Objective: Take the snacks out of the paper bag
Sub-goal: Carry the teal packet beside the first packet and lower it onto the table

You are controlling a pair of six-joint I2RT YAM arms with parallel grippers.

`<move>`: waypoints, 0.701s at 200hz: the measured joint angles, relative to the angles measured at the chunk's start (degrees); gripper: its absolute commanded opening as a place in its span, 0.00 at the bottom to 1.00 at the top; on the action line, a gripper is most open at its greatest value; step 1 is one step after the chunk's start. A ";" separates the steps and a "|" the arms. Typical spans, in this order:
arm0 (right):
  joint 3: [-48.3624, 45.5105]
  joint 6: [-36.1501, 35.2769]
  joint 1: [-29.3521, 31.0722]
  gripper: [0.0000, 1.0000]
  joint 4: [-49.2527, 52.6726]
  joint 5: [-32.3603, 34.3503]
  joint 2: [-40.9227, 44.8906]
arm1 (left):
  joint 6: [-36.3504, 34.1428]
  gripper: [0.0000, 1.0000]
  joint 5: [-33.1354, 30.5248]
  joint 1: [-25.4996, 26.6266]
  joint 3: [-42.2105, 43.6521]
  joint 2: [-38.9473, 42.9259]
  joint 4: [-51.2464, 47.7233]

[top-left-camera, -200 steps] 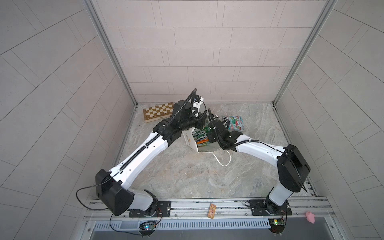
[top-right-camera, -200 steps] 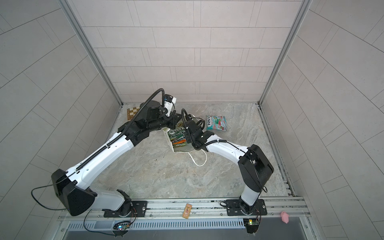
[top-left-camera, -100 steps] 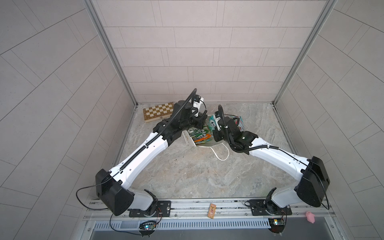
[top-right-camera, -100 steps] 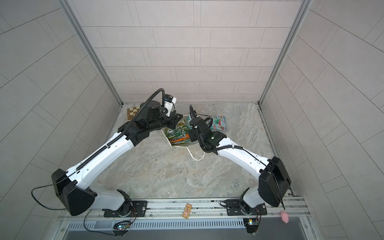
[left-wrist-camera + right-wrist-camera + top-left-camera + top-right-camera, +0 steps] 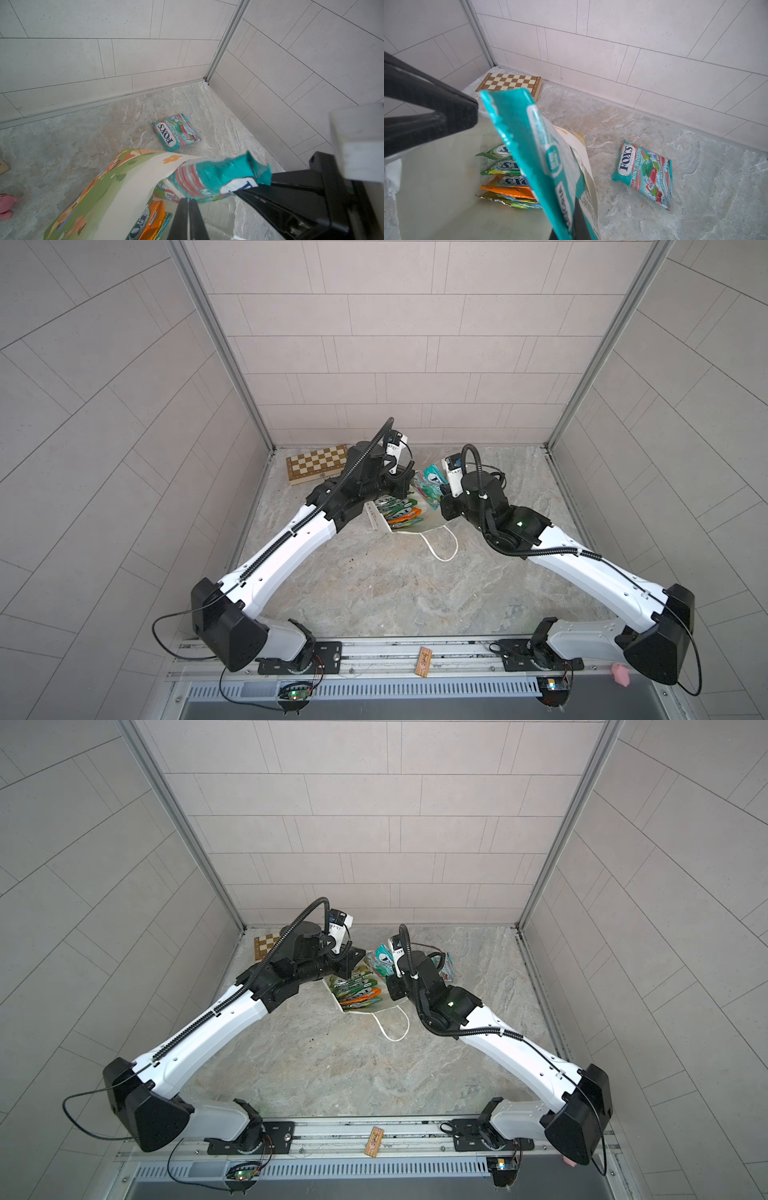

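Right wrist view: teal packet [image 5: 643, 176] on tabletop [image 5: 706, 212]; right jaws grasp second packet [image 5: 533, 145]; left jaws pinch paper bag [image 5: 436, 176]; four packets [image 5: 506, 182] left inside.

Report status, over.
Left gripper shut on paper bag rim. Right gripper shut on teal FOX'S packet at bag mouth. Four packets inside. No obstruction.

Both top views look steeply down from above the near edge toward the far wall [image 5: 374, 364], covering the whole bench [image 5: 374, 580]. The left wrist camera hangs close over the paper bag [image 5: 124, 187], facing far right; the right wrist camera faces far left. Both show the raised teal packet [image 5: 207, 176] and the flat teal packet [image 5: 176, 133].
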State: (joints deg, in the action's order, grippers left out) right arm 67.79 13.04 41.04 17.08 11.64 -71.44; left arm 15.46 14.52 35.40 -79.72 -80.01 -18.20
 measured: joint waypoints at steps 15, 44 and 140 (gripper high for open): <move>0.00 -0.52 -0.02 0.00 0.15 0.55 1.68 | 0.00 0.00 0.00 0.00 0.02 0.00 0.00; 0.00 -1.33 -0.39 0.00 0.42 1.88 5.33 | 0.00 0.00 0.00 0.00 0.04 0.00 0.00; 0.00 -2.29 -11.34 0.00 2.86 4.04 12.90 | 0.00 0.00 0.31 0.15 0.04 0.00 0.00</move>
State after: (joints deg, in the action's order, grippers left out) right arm 67.79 10.74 29.69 19.94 15.68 -58.54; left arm 15.46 14.83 35.55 -79.68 -80.01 -18.20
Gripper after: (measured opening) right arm 0.056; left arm 0.058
